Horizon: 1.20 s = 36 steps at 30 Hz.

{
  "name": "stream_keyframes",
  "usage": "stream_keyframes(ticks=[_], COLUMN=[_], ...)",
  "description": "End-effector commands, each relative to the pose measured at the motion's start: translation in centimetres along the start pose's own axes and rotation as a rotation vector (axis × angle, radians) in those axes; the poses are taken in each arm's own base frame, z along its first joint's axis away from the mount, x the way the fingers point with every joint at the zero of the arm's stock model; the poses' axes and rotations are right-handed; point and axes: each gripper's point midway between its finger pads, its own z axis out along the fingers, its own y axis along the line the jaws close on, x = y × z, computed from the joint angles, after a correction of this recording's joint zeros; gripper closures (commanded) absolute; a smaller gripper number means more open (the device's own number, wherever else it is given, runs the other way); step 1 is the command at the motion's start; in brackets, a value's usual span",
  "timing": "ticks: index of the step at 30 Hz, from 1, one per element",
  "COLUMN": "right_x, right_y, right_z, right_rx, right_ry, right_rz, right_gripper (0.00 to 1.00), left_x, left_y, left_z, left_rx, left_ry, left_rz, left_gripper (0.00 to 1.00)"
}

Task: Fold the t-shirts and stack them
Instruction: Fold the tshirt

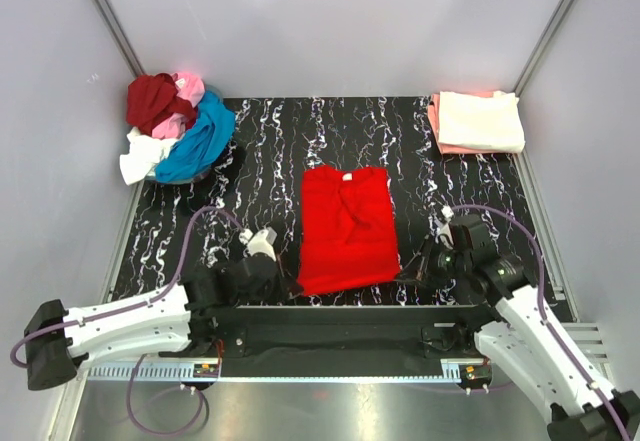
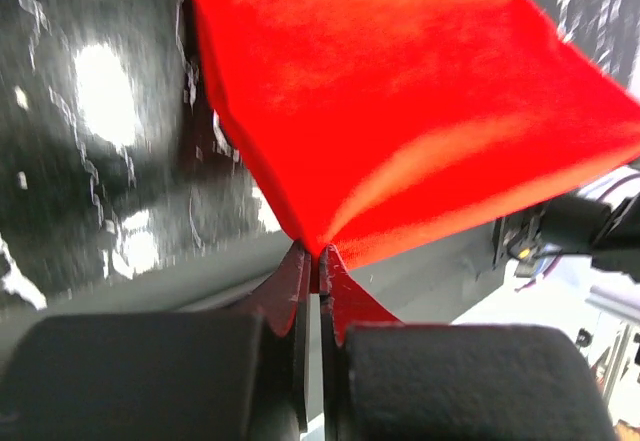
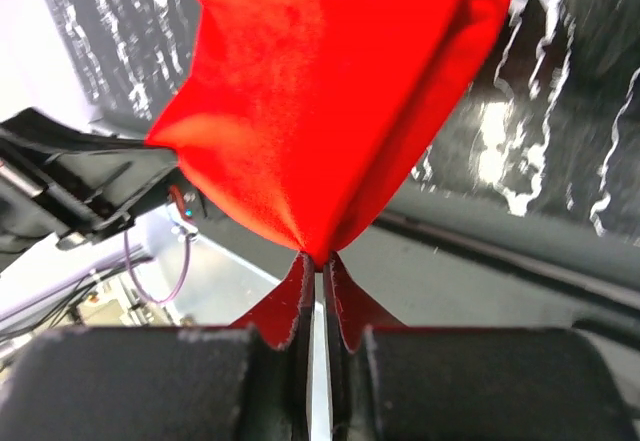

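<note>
A bright red t-shirt (image 1: 346,226) lies as a long folded strip in the middle of the black marbled table (image 1: 270,151), collar at the far end. My left gripper (image 1: 291,283) is shut on its near left corner, seen as red cloth (image 2: 400,111) pinched at the fingertips. My right gripper (image 1: 408,269) is shut on its near right corner (image 3: 330,111). Both near corners are lifted a little off the table. A heap of unfolded shirts, dark red (image 1: 152,99), pink (image 1: 188,89), blue (image 1: 200,141) and white (image 1: 143,153), sits at the far left.
A folded stack with a cream shirt (image 1: 478,119) on a salmon one (image 1: 437,129) lies at the far right corner. Grey walls close in the left, back and right. The metal rail (image 1: 330,321) holding the arm bases runs along the near edge.
</note>
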Motion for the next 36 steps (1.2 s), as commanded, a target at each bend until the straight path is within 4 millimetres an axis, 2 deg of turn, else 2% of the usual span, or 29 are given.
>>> stream_keyframes(ticks=[1, 3, 4, 6, 7, 12, 13, 15, 16, 18, 22, 27, 30, 31, 33, 34, 36], right_x=[1.4, 1.4, 1.4, 1.1, 0.7, -1.6, -2.3, -3.4, -3.9, -5.0, -6.8, -9.2, -11.3, -12.2, -14.1, -15.4, -18.2], right_y=[0.6, 0.9, 1.0, 1.4, 1.5, 2.6, 2.6, 3.2, 3.0, 3.3, 3.7, 4.9, 5.4, 4.9, 5.8, 4.8, 5.1], right_z=[-1.7, -2.2, -2.3, -2.6, -2.7, -3.4, -3.5, -3.7, -3.6, -3.5, -3.0, -2.4, -2.3, -1.8, -1.8, -0.9, -0.4], right_rx=[-0.009, -0.012, -0.016, -0.017, -0.01, 0.038, 0.059, 0.079, 0.104, 0.128, 0.169, 0.193, 0.238, 0.28, 0.288, 0.336, 0.35], right_ry=[0.034, 0.027, 0.025, 0.017, 0.002, -0.049, -0.068, -0.082, -0.098, -0.106, -0.126, -0.142, -0.172, -0.175, -0.203, -0.2, -0.23], right_rz=[0.037, 0.03, 0.028, 0.016, 0.013, -0.045, -0.055, -0.08, -0.085, -0.098, -0.12, -0.152, -0.182, -0.182, -0.206, -0.186, -0.189], right_gripper=[1.0, 1.0, 1.0, 1.0, 1.0, 1.0, 1.0, 1.0, 1.0, 1.0, 1.0, 1.0, 1.0, 1.0, 1.0, 1.0, 1.0], left_x=[-0.5, -0.2, -0.6, -1.2, -1.8, -5.4, -6.5, -7.2, -8.3, -8.9, -11.9, -13.9, -15.7, -16.7, -17.9, -19.1, -20.5], left_y=[-0.9, -1.4, -2.3, -2.8, -3.8, -5.4, -5.8, -6.1, -6.4, -6.4, -6.8, -7.2, -7.7, -7.9, -8.1, -8.3, -7.8], left_z=[-1.0, -1.0, -1.3, -1.4, -1.9, -3.0, -2.8, -2.6, -2.6, -2.2, -1.7, -0.6, -0.3, 0.1, 0.6, 1.6, 2.9], left_rx=[-0.052, -0.07, -0.06, -0.077, -0.07, -0.107, -0.116, -0.111, -0.11, -0.115, -0.118, -0.127, -0.119, -0.121, -0.117, -0.116, -0.134], left_ry=[-0.021, -0.006, -0.008, -0.022, -0.03, -0.107, -0.118, -0.099, -0.114, -0.102, -0.121, -0.101, -0.104, -0.102, -0.098, -0.081, -0.05], left_rz=[-0.013, 0.018, 0.021, 0.043, 0.053, 0.12, 0.11, 0.132, 0.121, 0.143, 0.135, 0.159, 0.165, 0.155, 0.169, 0.154, 0.165], left_gripper=[1.0, 1.0, 1.0, 1.0, 1.0, 0.96, 0.96, 0.96, 0.96, 0.96, 0.97, 0.98, 0.98, 0.98, 0.98, 0.98, 0.99])
